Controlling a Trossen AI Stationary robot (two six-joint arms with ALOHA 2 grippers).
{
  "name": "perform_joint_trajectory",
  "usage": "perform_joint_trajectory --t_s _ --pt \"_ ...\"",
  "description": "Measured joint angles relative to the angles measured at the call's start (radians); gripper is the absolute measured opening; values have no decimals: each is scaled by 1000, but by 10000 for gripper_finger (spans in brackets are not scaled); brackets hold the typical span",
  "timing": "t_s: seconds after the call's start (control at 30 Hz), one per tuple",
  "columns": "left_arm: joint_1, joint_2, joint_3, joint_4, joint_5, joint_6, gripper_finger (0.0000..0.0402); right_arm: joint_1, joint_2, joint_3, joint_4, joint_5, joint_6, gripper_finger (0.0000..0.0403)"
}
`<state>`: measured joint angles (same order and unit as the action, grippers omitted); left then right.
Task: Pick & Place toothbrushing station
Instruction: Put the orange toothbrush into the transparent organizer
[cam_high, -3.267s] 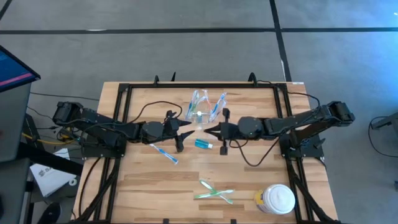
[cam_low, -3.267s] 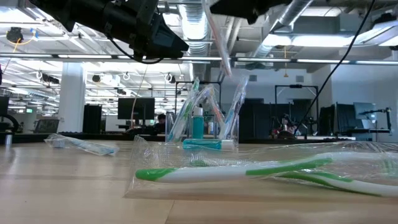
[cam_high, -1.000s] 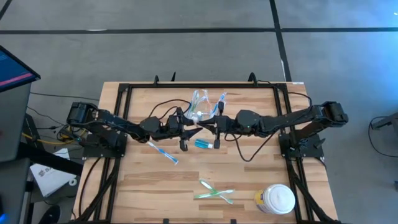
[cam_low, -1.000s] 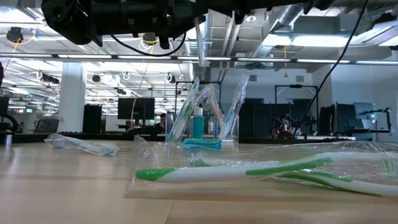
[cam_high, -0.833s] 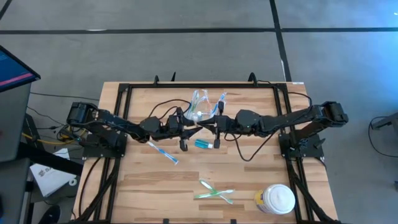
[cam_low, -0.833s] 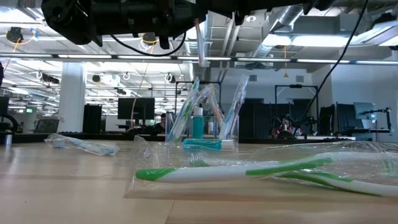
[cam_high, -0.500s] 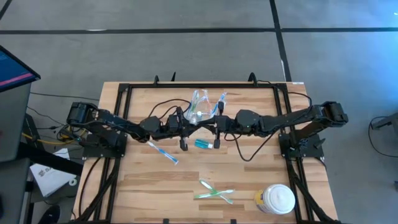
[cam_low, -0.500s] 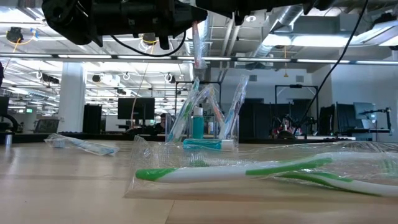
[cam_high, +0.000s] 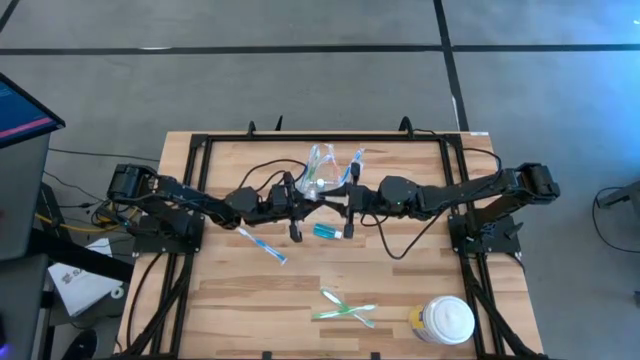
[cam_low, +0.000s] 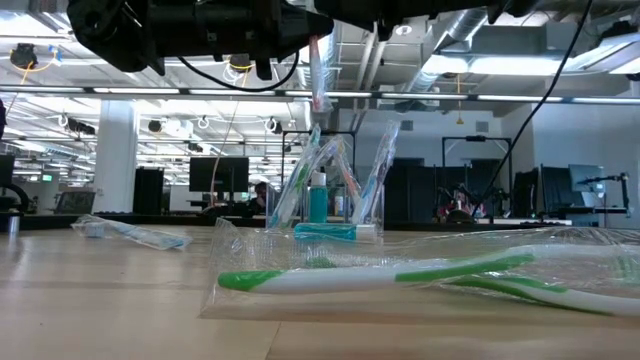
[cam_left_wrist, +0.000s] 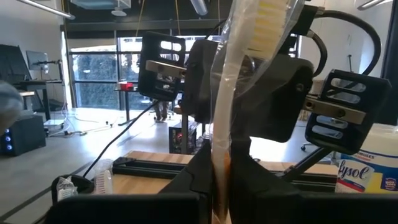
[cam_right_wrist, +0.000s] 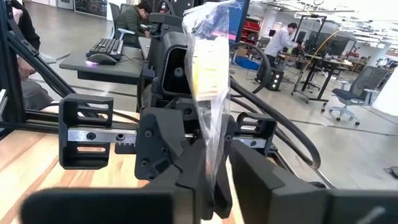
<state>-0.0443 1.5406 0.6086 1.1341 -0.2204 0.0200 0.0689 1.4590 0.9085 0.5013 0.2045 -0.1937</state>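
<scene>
Just in front of the clear holder (cam_high: 330, 168), the left gripper (cam_high: 303, 199) pinched a wrapped toothbrush (cam_left_wrist: 239, 93); the right gripper (cam_high: 335, 203) was parting. The toothbrush looked light, with slippery film: grip the stiff handle.

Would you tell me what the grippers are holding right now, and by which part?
The left gripper clamps a wrapped toothbrush by its upper handle; the right gripper's fingers flank it.
</scene>
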Motion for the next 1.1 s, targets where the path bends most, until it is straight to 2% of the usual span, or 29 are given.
perform_joint_trajectory --t_s 0.23,0.5,0.8,1.1 --pt "11 0 0 -32 -36 2 10 -2 -36 0 -37 6 -57 124" --pt "50 0 0 -46 -45 2 10 -42 -169 0 -263 7 60 159" --pt "105 0 0 -64 -45 -1 11 -50 -228 0 -456 6 115 154" --pt "176 0 0 -119 -45 -31 11 -42 -230 -1 -556 6 143 133"
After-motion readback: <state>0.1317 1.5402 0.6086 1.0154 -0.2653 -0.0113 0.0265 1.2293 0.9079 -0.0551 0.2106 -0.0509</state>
